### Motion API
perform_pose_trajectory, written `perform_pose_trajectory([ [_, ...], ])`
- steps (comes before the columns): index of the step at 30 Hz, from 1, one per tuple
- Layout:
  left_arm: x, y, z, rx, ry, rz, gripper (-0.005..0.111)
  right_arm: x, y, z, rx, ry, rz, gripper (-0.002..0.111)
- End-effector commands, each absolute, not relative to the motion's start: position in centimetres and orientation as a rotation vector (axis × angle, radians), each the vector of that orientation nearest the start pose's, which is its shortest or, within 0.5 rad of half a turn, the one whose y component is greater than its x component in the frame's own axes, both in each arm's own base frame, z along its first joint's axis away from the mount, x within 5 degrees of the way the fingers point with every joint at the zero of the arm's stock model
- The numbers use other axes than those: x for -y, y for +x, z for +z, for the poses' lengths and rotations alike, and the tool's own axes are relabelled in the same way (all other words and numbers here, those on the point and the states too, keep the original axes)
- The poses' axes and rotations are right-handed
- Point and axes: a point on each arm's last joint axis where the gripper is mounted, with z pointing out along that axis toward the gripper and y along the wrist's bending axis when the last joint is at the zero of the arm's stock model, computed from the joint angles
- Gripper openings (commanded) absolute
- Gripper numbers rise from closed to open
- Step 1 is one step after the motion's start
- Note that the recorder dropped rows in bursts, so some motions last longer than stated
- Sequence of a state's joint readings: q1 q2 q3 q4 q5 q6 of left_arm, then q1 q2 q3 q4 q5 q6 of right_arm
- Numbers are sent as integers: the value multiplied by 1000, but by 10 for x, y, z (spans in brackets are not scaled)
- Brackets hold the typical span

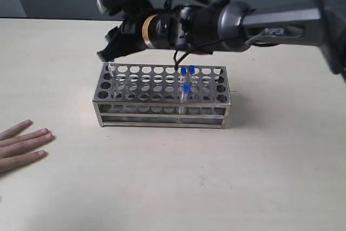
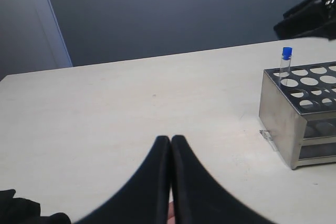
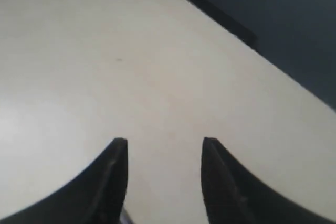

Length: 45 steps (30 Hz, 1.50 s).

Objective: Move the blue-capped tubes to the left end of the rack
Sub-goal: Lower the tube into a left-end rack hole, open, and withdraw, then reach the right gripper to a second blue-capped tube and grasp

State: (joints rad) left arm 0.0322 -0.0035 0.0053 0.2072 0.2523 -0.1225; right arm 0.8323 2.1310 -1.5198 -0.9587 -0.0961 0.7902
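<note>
- Steel rack (image 1: 162, 111) sits under my right pincer (image 1: 102, 28), which is spread wide and empty.
- One blue-capped tube (image 1: 112, 70) stands just below it.
- My left pincer (image 2: 170, 145) is pressed closed.

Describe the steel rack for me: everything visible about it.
The rack is a rectangular, shiny steel frame with open sides and lower tiers, standing flat on the pale table. Its top plate has rows of round holes, mostly empty. Three blue-capped tubes stand upright right of its middle; a fourth tube stands in the back corner hole at its left end, where the open right gripper hovers.
</note>
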Motion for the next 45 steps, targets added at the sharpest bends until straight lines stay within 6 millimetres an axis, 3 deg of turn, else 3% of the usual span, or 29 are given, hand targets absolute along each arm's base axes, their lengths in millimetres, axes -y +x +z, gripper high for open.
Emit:
perform_pose_trajectory([
  [1,-6,55,191,-1726,3,117,1,-327,331,266,-1833,-849,297,26],
  [5,-6,55,191,-1726,3,117,1,-292,328,295,-1807,-748,368,20],
  [9,-6,55,191,-1726,3,117,1,-263,314,293,-1851,-722,365,20],
  [16,-6,55,191,-1726,3,117,1,-232,267,259,-1907,-836,412,20],
  [21,-6,55,191,-1726,3,117,1,-212,257,242,-1991,-825,347,26],
  [27,-6,55,191,-1726,3,117,1,-212,245,220,-2034,-821,466,55],
  [39,-6,55,191,-1726,3,117,1,-228,251,164,-2140,-870,575,55],
  [45,-6,55,191,-1726,3,117,1,-233,252,149,-2170,-847,633,55],
])
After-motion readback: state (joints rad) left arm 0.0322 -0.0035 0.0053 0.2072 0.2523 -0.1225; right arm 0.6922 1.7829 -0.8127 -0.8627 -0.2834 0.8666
